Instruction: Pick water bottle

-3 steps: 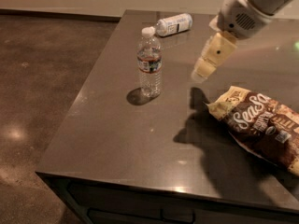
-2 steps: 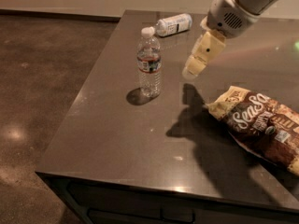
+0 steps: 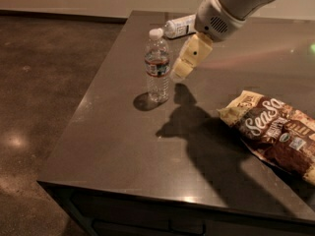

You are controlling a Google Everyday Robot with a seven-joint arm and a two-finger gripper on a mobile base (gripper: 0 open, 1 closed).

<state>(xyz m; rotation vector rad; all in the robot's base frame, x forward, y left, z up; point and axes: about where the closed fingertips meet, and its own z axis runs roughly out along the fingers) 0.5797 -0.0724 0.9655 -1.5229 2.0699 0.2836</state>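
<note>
At the near edge: dark grey-brown flat tabletop [image 3: 113,151], smooth, with dull reflections; dark cabinet front below it, partly shown.

Near right, on the tabletop: crinkled brown-and-cream snack bag [image 3: 275,132] with large white lettering, lying flat, its far end running out of view at the right.

Centre of tabletop: broad dark shadow [image 3: 197,127] of the arm, reaching from beside the bag toward the bottle's base.

Left of centre, mid-depth: small clear ribbed plastic water bottle [image 3: 157,68], white cap, narrow red-white-dark label band around its middle. Stands upright on the tabletop, near the left edge, untouched, well apart from the bag.

Just right of that bottle, level with its label and above the surface: cream-yellow gripper [image 3: 181,72], angled down and to the left, close to the bottle but not in contact. It is spread fully open; no object is seen in its hold.

Above and right of it: thick white arm housing [image 3: 231,4] with a vent grille, entering from the upper right corner.

Far side of tabletop: second clear plastic bottle [image 3: 181,26] with a white-and-blue wrap, lying on its side, partly hidden behind the arm.

Left and beyond: brown polished floor [image 3: 44,82]; pale wall base at the back.
</note>
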